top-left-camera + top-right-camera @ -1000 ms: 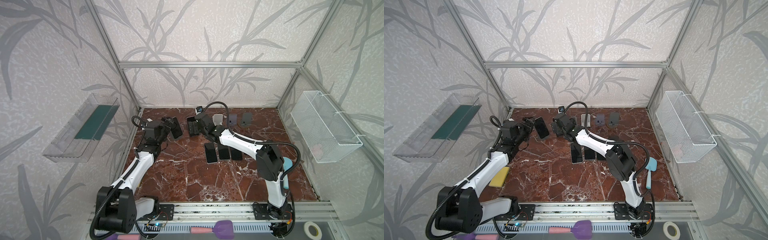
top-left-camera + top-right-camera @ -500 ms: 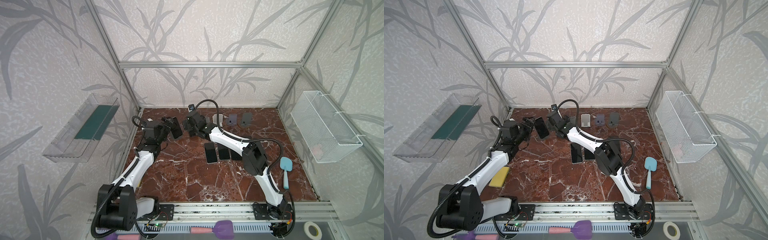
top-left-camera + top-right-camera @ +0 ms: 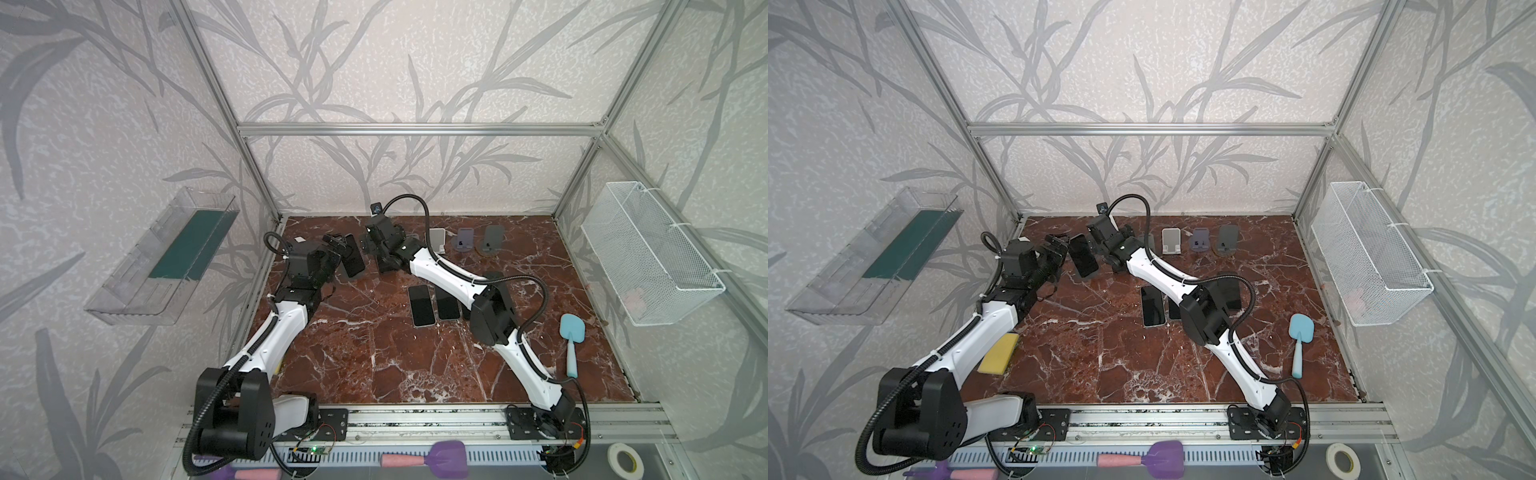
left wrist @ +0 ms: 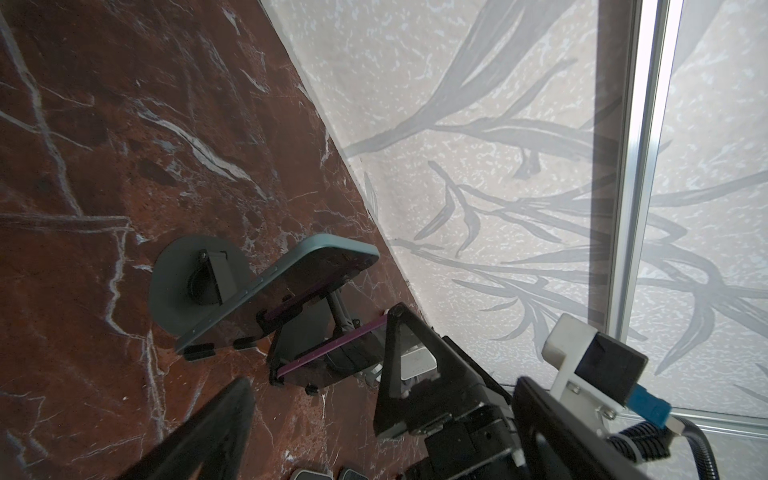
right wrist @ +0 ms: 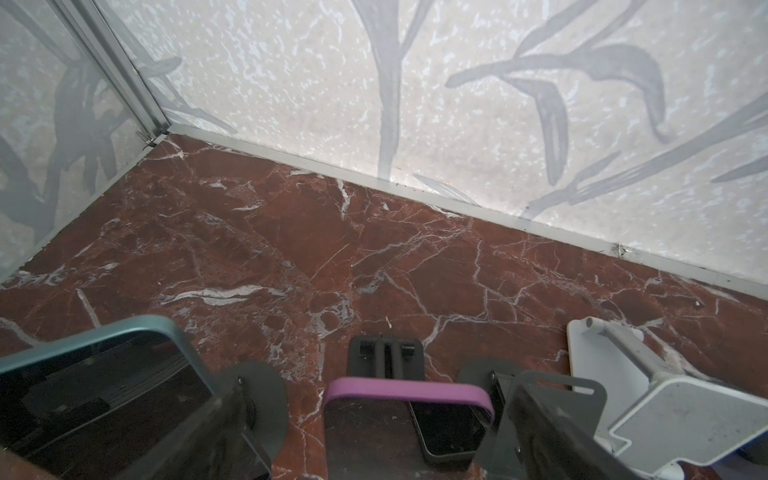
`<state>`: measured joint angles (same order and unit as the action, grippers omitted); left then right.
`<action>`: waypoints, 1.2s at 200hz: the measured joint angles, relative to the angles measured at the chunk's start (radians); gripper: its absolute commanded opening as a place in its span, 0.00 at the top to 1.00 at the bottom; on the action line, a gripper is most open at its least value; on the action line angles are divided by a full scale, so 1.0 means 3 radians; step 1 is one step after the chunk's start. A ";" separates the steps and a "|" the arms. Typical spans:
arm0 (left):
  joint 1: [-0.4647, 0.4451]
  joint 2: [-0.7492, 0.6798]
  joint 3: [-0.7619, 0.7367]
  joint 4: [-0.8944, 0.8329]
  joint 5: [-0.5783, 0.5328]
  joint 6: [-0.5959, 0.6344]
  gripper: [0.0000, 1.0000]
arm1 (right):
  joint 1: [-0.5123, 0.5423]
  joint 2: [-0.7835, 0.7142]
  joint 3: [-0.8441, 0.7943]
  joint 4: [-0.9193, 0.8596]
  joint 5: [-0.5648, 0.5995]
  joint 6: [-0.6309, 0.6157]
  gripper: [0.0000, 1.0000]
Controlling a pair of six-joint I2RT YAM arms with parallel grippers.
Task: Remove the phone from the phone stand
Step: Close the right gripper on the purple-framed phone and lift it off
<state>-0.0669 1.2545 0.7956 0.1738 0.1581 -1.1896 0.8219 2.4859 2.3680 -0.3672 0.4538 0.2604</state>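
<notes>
A teal-cased phone (image 3: pixel 351 261) (image 3: pixel 1084 261) leans on a grey round-based phone stand (image 4: pixel 183 286) at the back left of the marble floor. Its edge (image 4: pixel 274 286) lies ahead of my left gripper (image 4: pixel 380 390), which is open and apart from it. Beside it, a purple-cased phone (image 5: pixel 399 419) rests on a black stand (image 5: pixel 386 353). My right gripper (image 5: pixel 378 399) is open, one finger on each side of that phone. In both top views the right gripper (image 3: pixel 372 248) hides the purple-cased phone.
Empty stands line the back: white (image 3: pixel 437 241), purple-grey (image 3: pixel 463 241), dark grey (image 3: pixel 492 240). Phones lie flat mid-floor (image 3: pixel 422 305). A blue spatula (image 3: pixel 572 336) lies at the right and a yellow sponge (image 3: pixel 998 353) at the left. A wire basket (image 3: pixel 648 253) hangs on the right wall.
The right arm has swung left along the back, bringing its open gripper over the purple-cased phone. The left gripper has stayed beside the teal-cased phone.
</notes>
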 measured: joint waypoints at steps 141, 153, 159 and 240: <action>0.0024 0.0100 0.0001 0.0022 0.0121 -0.0037 0.04 | -0.0161 0.0175 0.0172 -0.0187 -0.0150 0.0104 0.02; 0.0029 0.0102 0.0001 0.0022 0.0125 -0.0038 0.04 | -0.0168 0.0219 0.0217 -0.0200 -0.0177 0.0126 0.03; 0.0031 0.0102 0.0001 0.0022 0.0130 -0.0039 0.04 | -0.0170 0.0235 0.0237 -0.0215 -0.0184 0.0135 0.04; 0.0034 0.0106 0.0001 0.0023 0.0167 -0.0052 0.04 | -0.0210 0.0275 0.0306 -0.0267 -0.0388 0.0289 0.13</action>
<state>-0.0566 1.2861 0.7959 0.1806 0.2081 -1.2053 0.7589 2.5683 2.4599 -0.4473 0.3374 0.3470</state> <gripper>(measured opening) 0.958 0.868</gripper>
